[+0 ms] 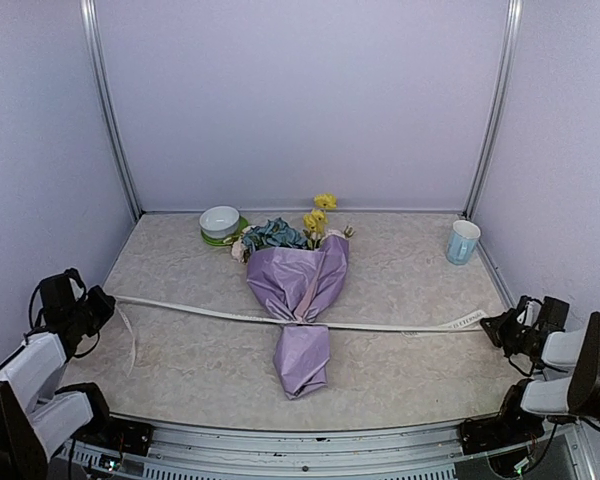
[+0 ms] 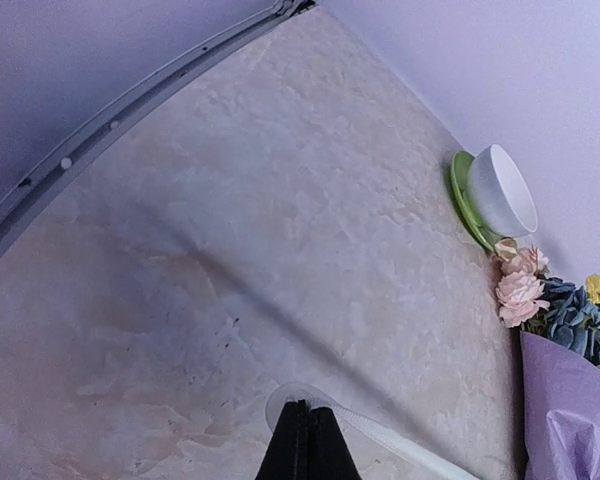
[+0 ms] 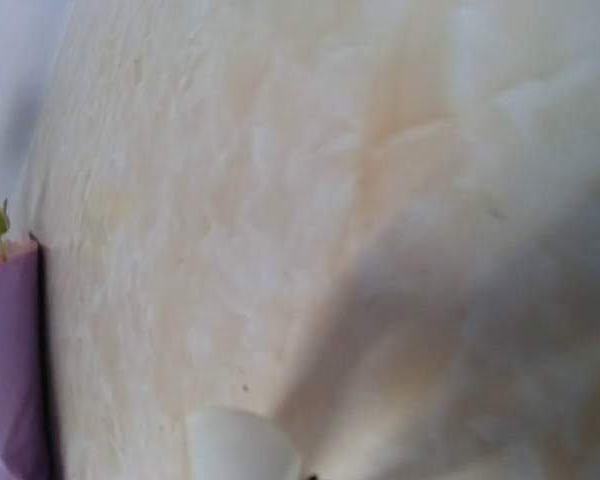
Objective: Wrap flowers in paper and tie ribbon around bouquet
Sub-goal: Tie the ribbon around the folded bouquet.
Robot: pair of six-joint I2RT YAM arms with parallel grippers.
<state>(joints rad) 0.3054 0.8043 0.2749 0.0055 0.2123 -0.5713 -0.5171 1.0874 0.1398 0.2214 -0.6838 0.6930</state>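
The bouquet [image 1: 300, 290] lies in the middle of the table, its flowers [image 1: 275, 235] showing at the far, wide end of the lilac paper [image 1: 302, 360] cone. The cream ribbon [image 1: 200, 311] runs taut across the table and crosses the cone's narrow waist. My left gripper [image 1: 105, 300] at the left edge is shut on one end; in the left wrist view the ribbon [image 2: 400, 440] loops round the closed fingertips [image 2: 305, 405]. My right gripper [image 1: 490, 325] holds the other end at the right edge. The right wrist view is blurred, with the ribbon [image 3: 240, 445] close to the lens and the paper [image 3: 10, 360] at the left edge.
A white bowl [image 1: 220, 222] on a green saucer stands at the back, just left of the flower heads. A pale blue cup [image 1: 463, 241] stands at the back right. Lilac walls with metal posts enclose the table on three sides.
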